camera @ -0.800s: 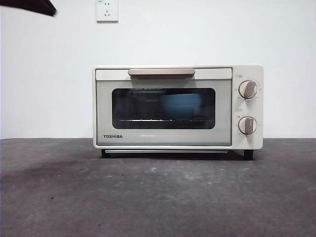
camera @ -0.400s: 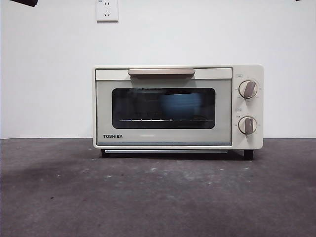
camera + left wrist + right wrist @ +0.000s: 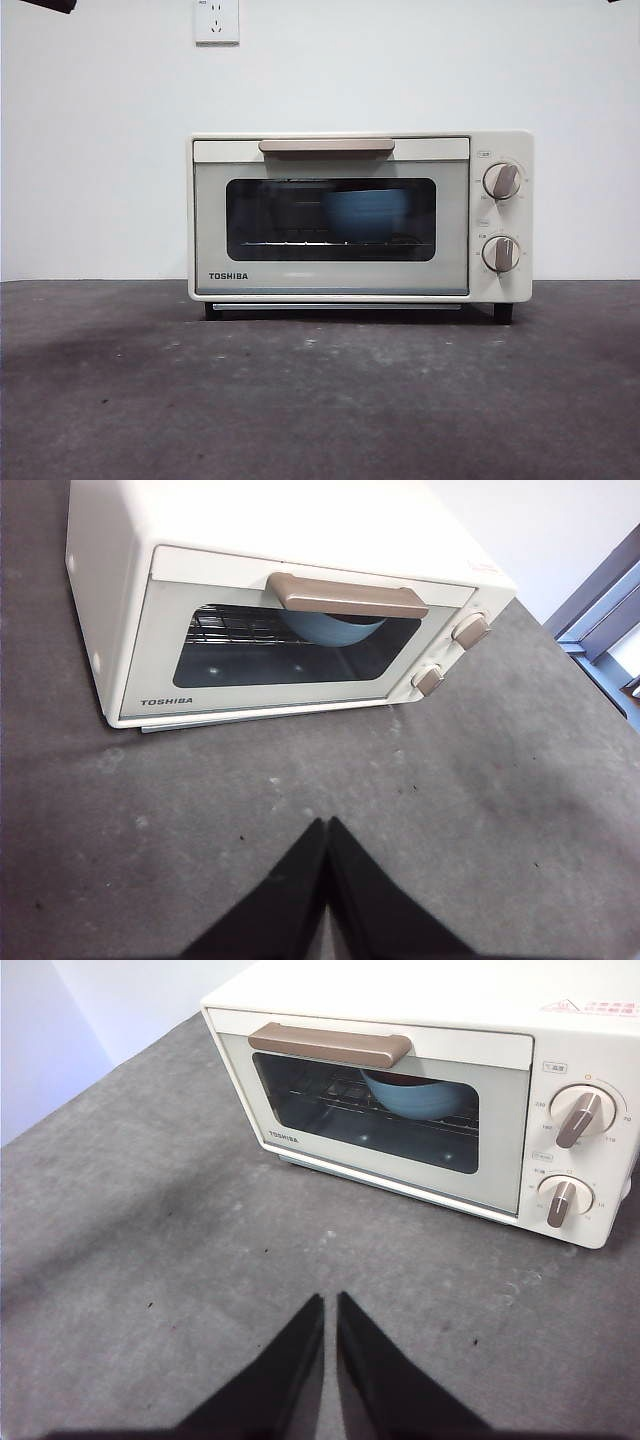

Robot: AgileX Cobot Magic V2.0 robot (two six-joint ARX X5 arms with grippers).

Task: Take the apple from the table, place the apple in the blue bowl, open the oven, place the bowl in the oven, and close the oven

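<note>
Since a second ago, the dark arm tip at the front view's top corner has pulled back. Both grippers, left (image 3: 327,825) and right (image 3: 330,1300), hover pinched together, empty, above the table (image 3: 320,400). Straight ahead, well apart, stands the closed oven (image 3: 360,217), blue bowl (image 3: 365,213) inside; apple unseen.

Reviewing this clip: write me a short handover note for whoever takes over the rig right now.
Left gripper: jaws shut, holding nothing, raised above the table in front of the oven.
Right gripper: jaws nearly shut, holding nothing, also back from the oven.
Blue bowl: on the rack inside the oven, door closed. The apple cannot be seen through the glass.
Done: bowl in, oven shut.
Left: apparently nothing; confirm the apple is in the bowl.
</note>
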